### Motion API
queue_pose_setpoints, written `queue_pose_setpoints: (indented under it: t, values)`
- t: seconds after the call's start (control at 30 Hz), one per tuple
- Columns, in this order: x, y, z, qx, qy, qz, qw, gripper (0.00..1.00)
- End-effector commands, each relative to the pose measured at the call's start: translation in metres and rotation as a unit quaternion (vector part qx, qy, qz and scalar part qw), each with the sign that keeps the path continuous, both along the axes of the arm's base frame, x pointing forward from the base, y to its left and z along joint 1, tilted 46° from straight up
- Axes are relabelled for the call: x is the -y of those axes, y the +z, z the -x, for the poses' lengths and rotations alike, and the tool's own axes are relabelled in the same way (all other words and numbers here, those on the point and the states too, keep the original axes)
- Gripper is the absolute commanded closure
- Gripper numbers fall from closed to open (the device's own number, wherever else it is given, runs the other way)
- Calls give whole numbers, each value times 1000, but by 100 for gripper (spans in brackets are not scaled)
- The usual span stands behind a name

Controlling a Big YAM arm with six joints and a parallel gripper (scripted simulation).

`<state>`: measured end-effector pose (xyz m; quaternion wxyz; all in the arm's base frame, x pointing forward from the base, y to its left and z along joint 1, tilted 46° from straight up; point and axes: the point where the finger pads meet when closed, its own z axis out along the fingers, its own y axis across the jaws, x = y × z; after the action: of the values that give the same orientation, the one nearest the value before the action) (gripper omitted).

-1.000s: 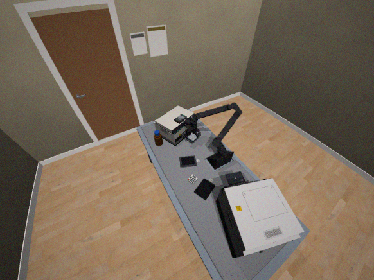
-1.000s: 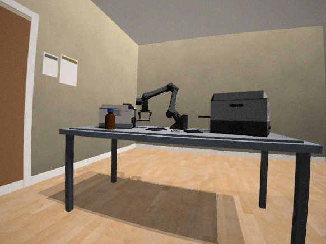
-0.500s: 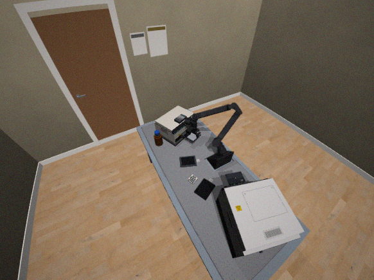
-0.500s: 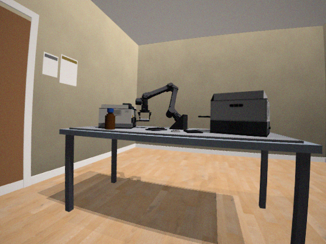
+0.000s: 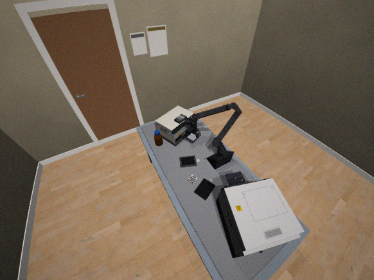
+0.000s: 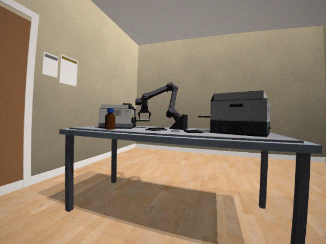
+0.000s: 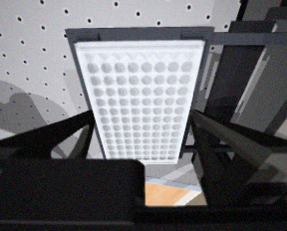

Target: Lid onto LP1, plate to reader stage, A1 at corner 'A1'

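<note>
The white multi-well plate (image 7: 137, 100) (image 5: 191, 137) (image 6: 143, 120) lies on the dark stage (image 7: 72, 37) in front of the dispenser (image 5: 171, 122) (image 6: 117, 117). Its wells look soft, as if seen through a lid. My gripper (image 7: 143, 115) (image 5: 192, 131) (image 6: 144, 116) is open and points straight down just above the plate. One finger is on each long side, and neither touches it. The reader (image 5: 261, 213) (image 6: 239, 113) stands at the other end of the table, with its dark stage (image 5: 234, 177) (image 6: 204, 116) sticking out towards the arm.
A brown bottle (image 5: 157, 138) (image 6: 110, 119) with a blue cap stands beside the dispenser. A black square frame (image 5: 187, 160) (image 6: 155, 128) and a flat black pad (image 5: 204, 189) (image 6: 193, 131) lie mid-bench, their names too small to read. The arm's base (image 5: 220, 158) is beside them.
</note>
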<state>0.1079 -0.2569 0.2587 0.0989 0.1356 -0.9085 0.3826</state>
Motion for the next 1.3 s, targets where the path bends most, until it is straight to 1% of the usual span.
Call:
queue_pose_setpoints:
  t: [0.0,0.27,0.73,0.77,1.27]
  values:
    - [0,-1,2,6,-4,3,1000,0]
    - [4,15,0,18,-10,17,1000,0]
    - [4,21,0,22,-10,22,999,0]
    - [4,21,0,22,-10,22,999,14]
    - [4,21,0,22,-10,22,999,14]
